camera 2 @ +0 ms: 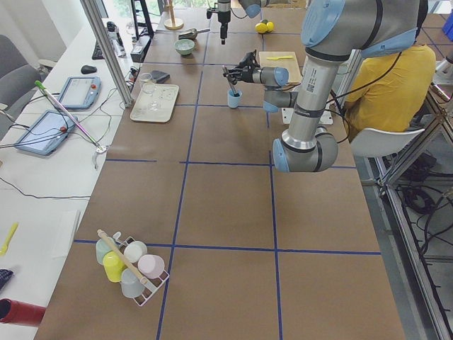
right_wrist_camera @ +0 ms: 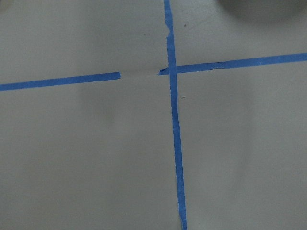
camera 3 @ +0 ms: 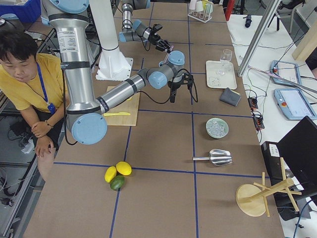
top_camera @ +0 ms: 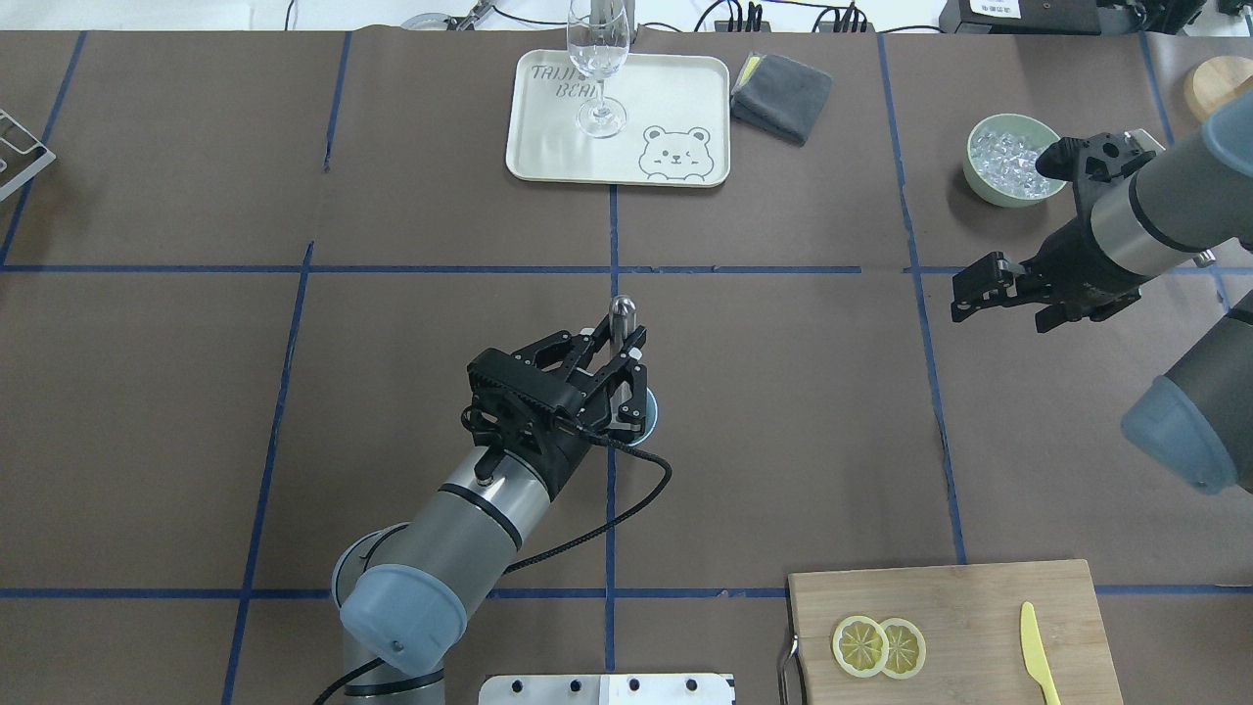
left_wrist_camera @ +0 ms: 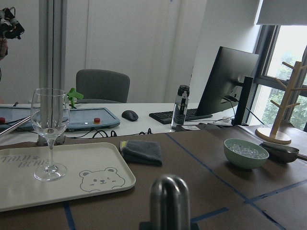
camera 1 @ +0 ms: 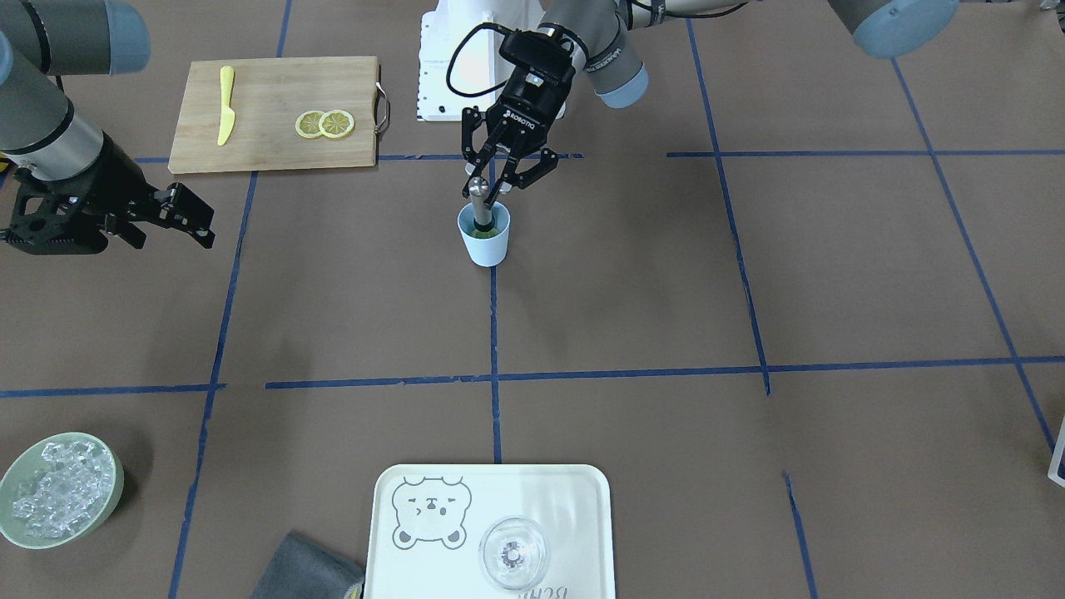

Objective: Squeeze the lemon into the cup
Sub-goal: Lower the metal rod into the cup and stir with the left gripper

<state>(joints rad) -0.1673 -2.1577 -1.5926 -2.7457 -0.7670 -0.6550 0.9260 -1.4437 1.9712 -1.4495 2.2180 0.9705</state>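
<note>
The light blue cup (camera 1: 485, 243) stands on the centre tape line; only a sliver of it (top_camera: 647, 417) shows under the arm in the overhead view. A steel muddler (camera 1: 478, 200) stands in the cup, tilted slightly. My left gripper (camera 1: 489, 181) is directly above the cup and shut on the muddler's shaft (top_camera: 623, 315). Its rounded top shows in the left wrist view (left_wrist_camera: 169, 201). Something greenish-yellow lies in the cup under the muddler; I cannot tell if it is the lemon piece. My right gripper (camera 1: 200, 225) is open and empty, far from the cup, hovering over bare table.
A cutting board (camera 1: 274, 79) holds two overlapping lemon slices (camera 1: 325, 124) and a yellow knife (camera 1: 225, 104). A pale green bowl of ice (camera 1: 117, 481), a bear tray (camera 1: 491, 472) with a clear glass (camera 1: 515, 553) and a grey cloth (camera 1: 308, 570) sit along the far edge.
</note>
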